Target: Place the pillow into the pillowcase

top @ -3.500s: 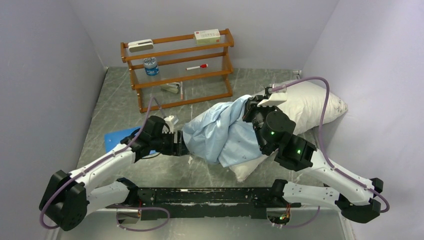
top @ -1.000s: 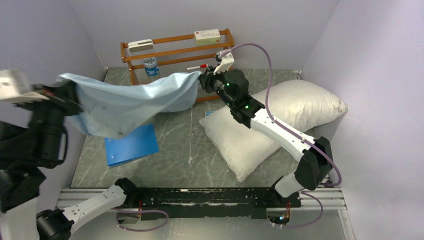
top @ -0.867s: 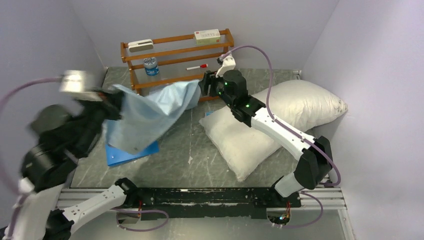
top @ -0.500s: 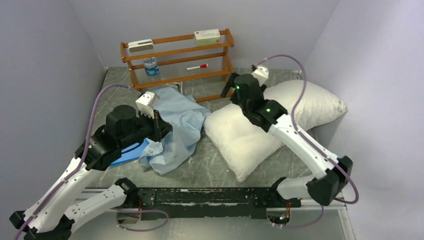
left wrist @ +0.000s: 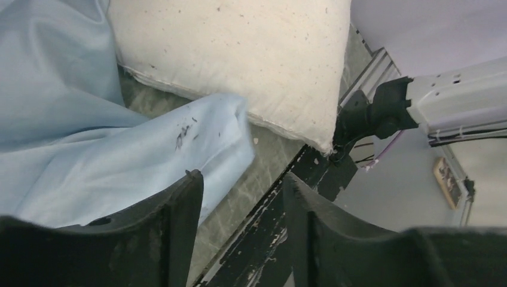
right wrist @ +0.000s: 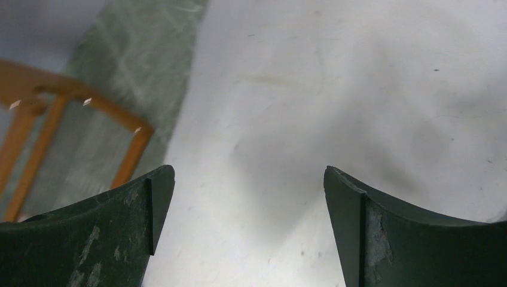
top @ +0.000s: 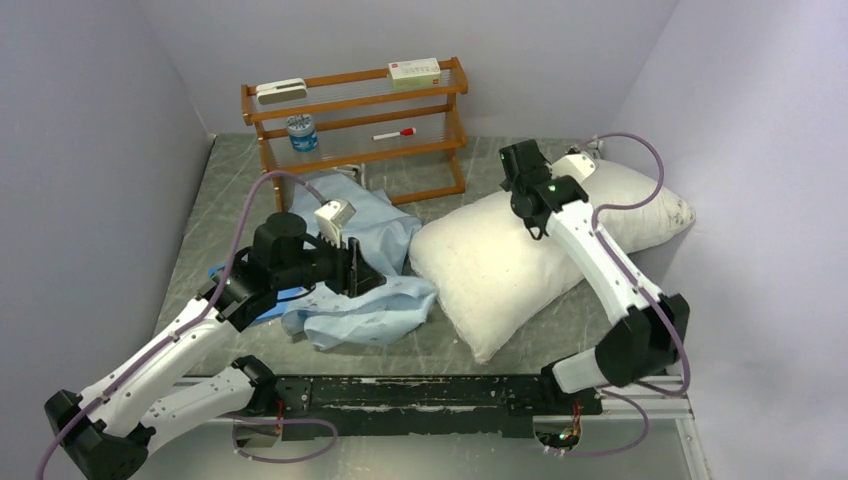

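The pillow (top: 520,260) lies slantwise on the right half of the table, bare and outside the case; it also fills the top of the left wrist view (left wrist: 239,54). Crumpled flat on the table just left of it is the sky-blue pillowcase (top: 375,250), with one loose corner (left wrist: 197,137) reaching toward the pillow's seam. My left gripper (top: 368,280) hovers over the case's near edge. It is open (left wrist: 242,179), and the case's edge, table and the black rail show between its fingers. My right gripper (top: 512,158) hangs wide open above the pillow's far end (right wrist: 248,179), holding nothing.
A wooden rack (top: 355,130) with a jar, a marker and boxes stands at the back left; one of its legs (right wrist: 128,158) shows beside the pillow. A stiff bright-blue sheet (top: 222,274) lies partly under my left arm. Walls close in on both sides.
My left gripper has opened and dropped the pillowcase, which has settled in a heap on the table. My right arm has come lower over the pillow's far end.
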You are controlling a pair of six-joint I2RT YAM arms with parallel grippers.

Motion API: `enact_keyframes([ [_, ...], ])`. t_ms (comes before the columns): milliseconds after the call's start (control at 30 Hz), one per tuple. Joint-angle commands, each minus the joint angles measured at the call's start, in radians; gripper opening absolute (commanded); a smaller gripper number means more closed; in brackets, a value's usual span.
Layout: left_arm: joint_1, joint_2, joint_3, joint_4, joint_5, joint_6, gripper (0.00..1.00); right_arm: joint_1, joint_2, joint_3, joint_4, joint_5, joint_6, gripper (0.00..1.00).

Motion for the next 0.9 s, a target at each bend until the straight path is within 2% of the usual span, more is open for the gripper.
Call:
enact_keyframes([
  [0, -0.005, -0.001, 0.103, -0.052, -0.069, 0.094, 0.64, -0.052, 0.092, 0.106, -0.256, 0.031, 0.252, 1.0],
  [100, -0.005, -0.014, 0.143, -0.11, -0.162, 0.147, 0.87, -0.064, 0.143, 0.126, -0.321, 0.045, 0.346, 1.0],
  [200, -0.005, -0.023, 0.163, -0.145, -0.216, 0.174, 0.96, -0.101, 0.199, 0.132, -0.339, 0.045, 0.378, 1.0],
  [367, -0.005, -0.043, 0.157, -0.168, -0.26, 0.172, 0.97, -0.133, 0.308, 0.111, -0.283, 0.022, 0.337, 0.98],
  [500, -0.005, -0.071, 0.148, -0.187, -0.301, 0.179, 0.97, -0.128, 0.324, -0.005, -0.159, 0.007, 0.251, 0.87],
  [567, -0.005, -0.083, 0.151, -0.197, -0.321, 0.186, 0.97, -0.13, 0.305, -0.06, -0.078, 0.034, 0.193, 0.77],
  [667, -0.005, -0.096, 0.149, -0.204, -0.355, 0.181, 0.96, -0.129, 0.231, -0.111, 0.057, 0.05, 0.049, 0.09],
  [700, -0.005, -0.101, 0.141, -0.204, -0.36, 0.171, 0.96, -0.129, 0.193, -0.125, 0.102, 0.046, 0.008, 0.0],
  [867, -0.005, -0.118, 0.111, -0.195, -0.399, 0.139, 0.94, -0.129, -0.038, -0.2, 0.378, -0.086, -0.314, 0.0],
])
